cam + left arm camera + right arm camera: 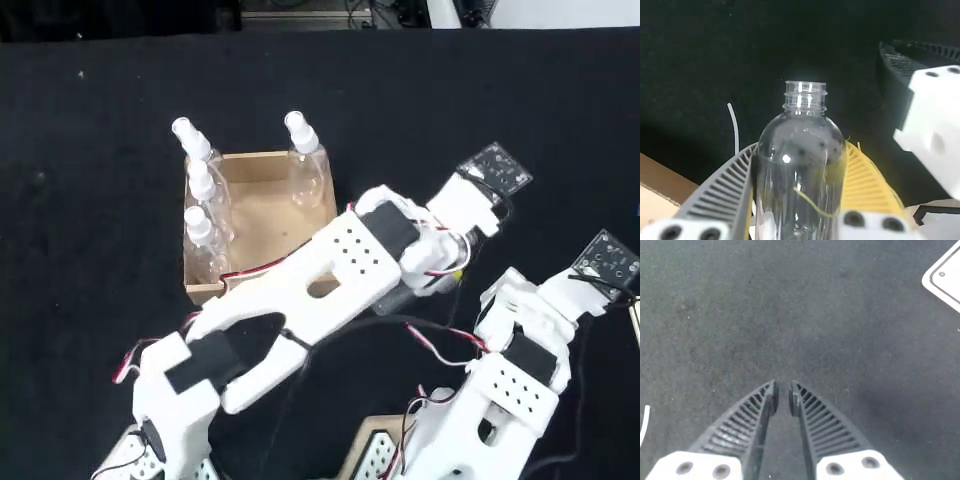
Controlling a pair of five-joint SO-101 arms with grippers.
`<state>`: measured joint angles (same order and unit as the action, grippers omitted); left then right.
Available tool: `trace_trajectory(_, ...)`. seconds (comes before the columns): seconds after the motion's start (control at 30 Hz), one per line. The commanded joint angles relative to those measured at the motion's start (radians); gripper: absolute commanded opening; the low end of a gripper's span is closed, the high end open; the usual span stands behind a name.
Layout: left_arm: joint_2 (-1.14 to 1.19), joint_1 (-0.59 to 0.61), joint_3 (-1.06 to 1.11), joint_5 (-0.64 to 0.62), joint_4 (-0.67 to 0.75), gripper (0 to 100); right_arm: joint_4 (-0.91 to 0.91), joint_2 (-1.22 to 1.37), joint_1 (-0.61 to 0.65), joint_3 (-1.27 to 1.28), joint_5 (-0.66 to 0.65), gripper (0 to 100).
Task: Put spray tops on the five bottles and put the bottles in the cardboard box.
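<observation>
A clear bottle [802, 150] with an open threaded neck and no spray top stands between the grey and yellow fingers of my left gripper [801, 150], which is shut on its body. In the high view the left arm stretches across the table with its gripper [445, 270] to the right of the cardboard box [262, 160]. Several bottles with white spray tops [300, 135] stand upright in the box. My right gripper [782, 390] hovers over bare black cloth, fingers nearly together, holding nothing.
A thin white tube [732, 127] lies on the cloth beside the held bottle. The right arm [520, 350] sits close to the left gripper on its right side. A white plate [945, 275] lies at the edge of the right wrist view.
</observation>
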<state>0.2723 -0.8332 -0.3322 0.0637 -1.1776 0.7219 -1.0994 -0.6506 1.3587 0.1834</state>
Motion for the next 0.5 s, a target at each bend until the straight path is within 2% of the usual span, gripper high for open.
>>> trace_trajectory(0.0, 0.011, -0.005, -0.015, -0.002, 0.015, 19, -0.029, -0.042, -0.018, -0.007, 0.011, 1.2)
trace_trajectory(0.13, 0.014, -0.010, -0.025, -0.068, -0.032, 29, -0.031, -0.042, -0.018, -0.007, 0.011, 1.2)
trace_trajectory(0.23, -0.002, -0.001, -0.071, -0.106, -0.064, 30, -0.029, -0.042, -0.015, -0.007, 0.011, 1.2)
trace_trajectory(0.47, -0.086, 0.114, -0.374, -0.104, -0.334, 30, -0.034, -0.041, 0.012, 0.005, 0.005, 3.4)
